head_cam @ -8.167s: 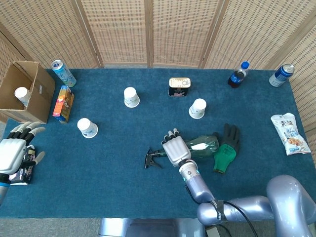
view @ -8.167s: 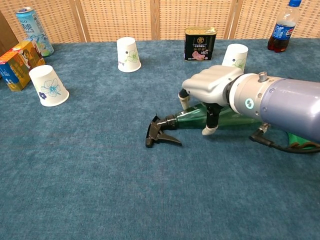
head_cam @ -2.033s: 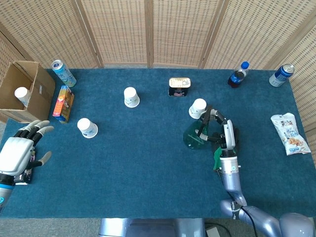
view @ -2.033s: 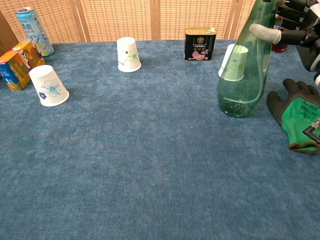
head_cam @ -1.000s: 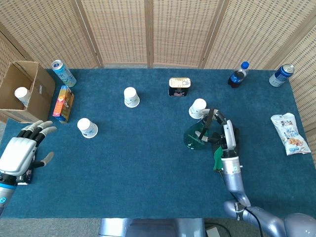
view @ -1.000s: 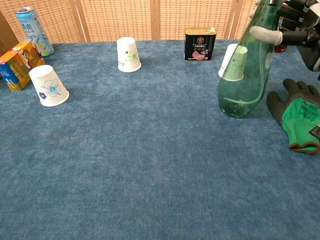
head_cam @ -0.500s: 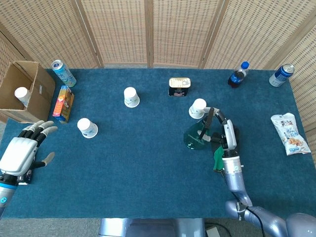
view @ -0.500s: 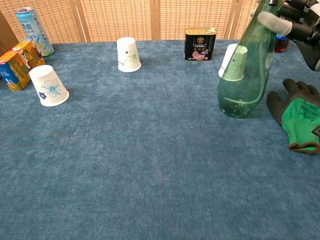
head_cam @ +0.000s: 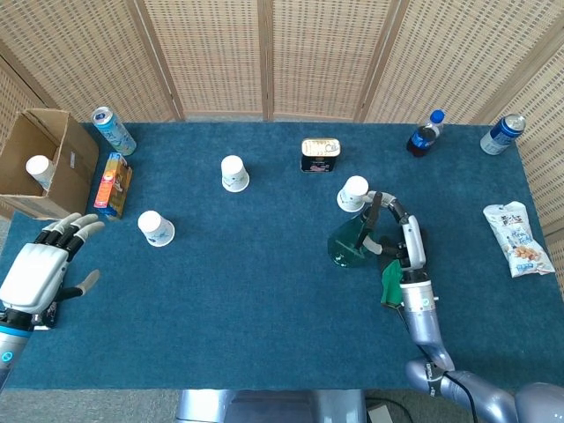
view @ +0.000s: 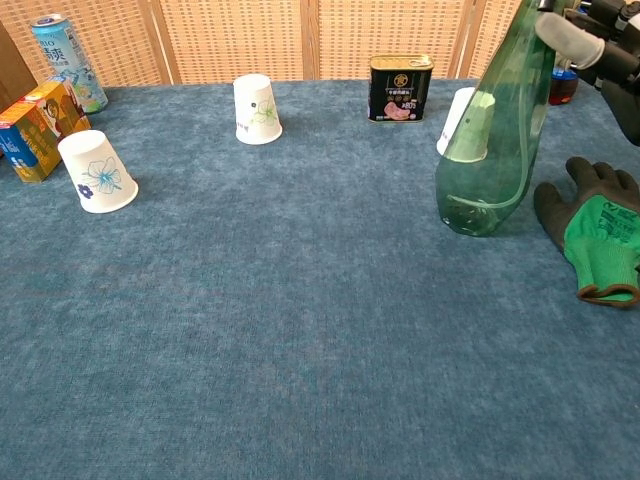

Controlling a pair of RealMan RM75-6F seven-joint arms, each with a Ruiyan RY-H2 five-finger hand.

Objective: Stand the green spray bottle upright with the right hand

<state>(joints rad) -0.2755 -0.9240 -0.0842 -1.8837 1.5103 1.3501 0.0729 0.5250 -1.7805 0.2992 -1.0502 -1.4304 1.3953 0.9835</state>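
Note:
The green spray bottle [view: 490,150] stands base-down on the blue table, its top leaning slightly right in the chest view. From the head view, the green spray bottle [head_cam: 351,242] sits just below a white cup [head_cam: 353,193]. My right hand [head_cam: 404,240] holds its neck by the black spray head. Only the right hand's fingertips [view: 565,32] show in the chest view, at the top right, touching the bottle's upper edge. My left hand [head_cam: 40,278] hovers open at the table's left front, holding nothing.
A green and black glove [view: 600,235] lies just right of the bottle. A black tin [view: 400,88], a cola bottle [head_cam: 425,134], more paper cups [head_cam: 233,173], a cardboard box [head_cam: 40,163] and a snack bag [head_cam: 518,240] sit around the table.
The bottle was lifted from lying on its side and now stands on its base. Over the last second my right hand's fingers slid up and right along the neck; the bottle stayed put.

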